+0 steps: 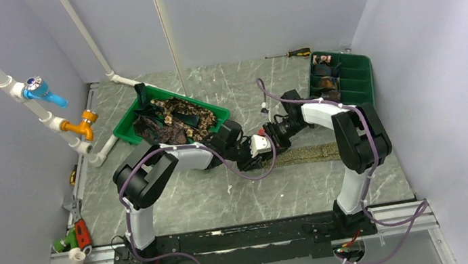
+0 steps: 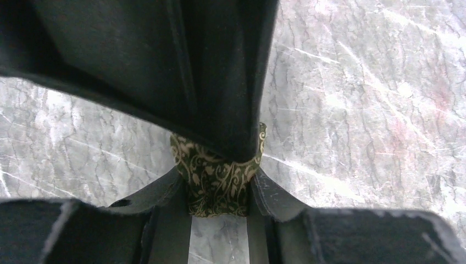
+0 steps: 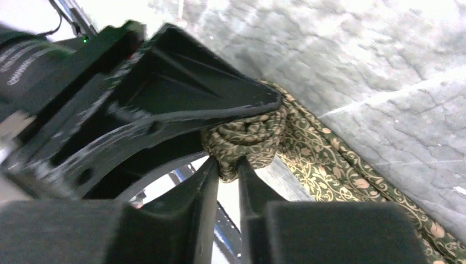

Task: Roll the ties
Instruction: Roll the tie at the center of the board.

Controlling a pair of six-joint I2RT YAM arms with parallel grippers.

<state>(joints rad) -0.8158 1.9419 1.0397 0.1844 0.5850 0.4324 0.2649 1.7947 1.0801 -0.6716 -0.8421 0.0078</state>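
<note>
An olive-green tie with a tan floral pattern lies as a strip [image 1: 313, 154] on the table right of centre. Its left end is wound into a small coil [image 3: 247, 137]. Both grippers meet at that coil. My left gripper [image 2: 218, 190] is shut on the coil [image 2: 215, 179], with the right gripper's black body just above it. My right gripper [image 3: 228, 168] is shut on the coil's lower edge, and the loose strip [image 3: 351, 176] trails off to the lower right. In the top view the left gripper [image 1: 248, 149] and the right gripper [image 1: 272, 139] touch nose to nose.
A green tray [image 1: 123, 127] of loose tangled ties stands behind the left arm. A green compartment tray [image 1: 355, 78] with a few coiled ties stands at the back right. A screwdriver [image 1: 294, 52] lies by the back wall. White pipes with valves [image 1: 45, 95] run along the left.
</note>
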